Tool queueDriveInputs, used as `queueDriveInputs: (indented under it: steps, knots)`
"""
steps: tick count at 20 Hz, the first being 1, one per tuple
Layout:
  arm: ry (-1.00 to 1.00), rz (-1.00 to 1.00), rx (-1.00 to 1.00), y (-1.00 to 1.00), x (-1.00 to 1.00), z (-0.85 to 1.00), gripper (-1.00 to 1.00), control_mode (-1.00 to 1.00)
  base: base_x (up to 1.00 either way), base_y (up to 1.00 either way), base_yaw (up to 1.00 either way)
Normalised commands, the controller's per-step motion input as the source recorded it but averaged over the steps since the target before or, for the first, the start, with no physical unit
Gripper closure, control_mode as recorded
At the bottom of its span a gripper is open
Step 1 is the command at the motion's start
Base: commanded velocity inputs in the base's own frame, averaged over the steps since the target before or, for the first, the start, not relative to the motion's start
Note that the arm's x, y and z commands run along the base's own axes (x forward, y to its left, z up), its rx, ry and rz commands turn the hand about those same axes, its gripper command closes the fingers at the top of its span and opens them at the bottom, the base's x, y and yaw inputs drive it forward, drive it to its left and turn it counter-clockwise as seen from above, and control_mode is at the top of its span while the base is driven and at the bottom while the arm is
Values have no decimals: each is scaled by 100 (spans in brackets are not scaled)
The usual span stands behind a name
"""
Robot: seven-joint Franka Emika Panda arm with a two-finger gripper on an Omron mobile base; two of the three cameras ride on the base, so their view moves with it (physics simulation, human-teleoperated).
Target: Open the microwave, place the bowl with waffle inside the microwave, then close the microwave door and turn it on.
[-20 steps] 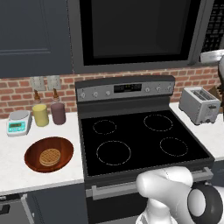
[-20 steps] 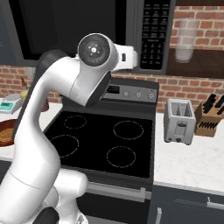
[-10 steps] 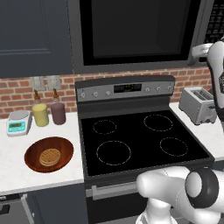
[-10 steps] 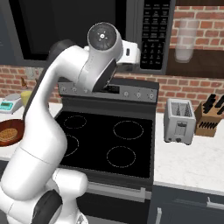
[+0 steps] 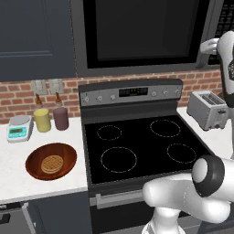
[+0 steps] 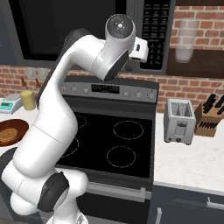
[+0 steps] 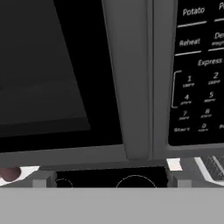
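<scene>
Approach to the door handle. The microwave (image 5: 146, 36) hangs above the stove (image 5: 137, 141) with the microwave door (image 7: 65, 74) shut; its vertical bar handle (image 7: 131, 78) stands just left of the black keypad (image 7: 199, 74). The gripper (image 6: 139, 48) is raised to the door's right edge, fingers (image 7: 43, 180) spread fully apart and holding nothing, with the lower end of the handle lying between them in the hand view. The bowl (image 5: 51, 161), carrying the waffle (image 5: 51, 163), rests on the bench (image 5: 27, 183) left of the stove, well apart from the arm, near the yellow bottle (image 5: 42, 119) and maroon bottle (image 5: 60, 118).

Probable hazards:
- Handle and keypad sit side by side, so a small drift toward the keypad could press a button or close one finger on the seam rather than around the bar.
- The grasp appears aimed near the handle's bottom end; a low hold may slip off once the pull begins.
- A straight pull that ignores the door's swing about its left hinge would likely strain or break the grip.
- How far the fingers stand from the handle cannot be judged here, so closing too early could catch only air.
</scene>
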Motion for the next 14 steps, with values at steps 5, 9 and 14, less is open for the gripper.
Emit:
queueDriveInputs:
  steps: [5,9,14]
  knots:
    - [-12,0,4,-2,32,-1,-100,-100,0,0,0]
    - [-15,0,2,0,36,-6,-100,-100,0,0,0]
    - [-10,0,1,0,34,-6,-100,-100,0,0,0]
